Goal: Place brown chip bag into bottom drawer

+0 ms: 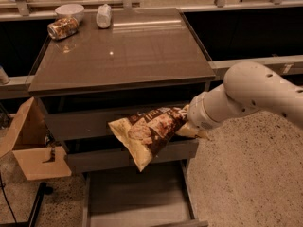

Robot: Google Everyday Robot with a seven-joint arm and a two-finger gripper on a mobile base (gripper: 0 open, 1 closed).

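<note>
The brown chip bag (150, 132) hangs in the air in front of the cabinet's upper and middle drawer fronts, tilted, with its pale lower end pointing down-left. My gripper (187, 123) is at the bag's right end and is shut on it; the white arm (246, 96) reaches in from the right and hides most of the gripper. The bottom drawer (137, 197) is pulled out below the bag, and its flat grey floor shows between thin side rails. The bag is well above the drawer floor.
The cabinet top (123, 51) carries a small shiny can (62, 28), a white bowl (69, 11) and a white wrapped packet (103, 16) at its far left. An open cardboard box (33, 145) stands left of the cabinet. Speckled floor lies to the right.
</note>
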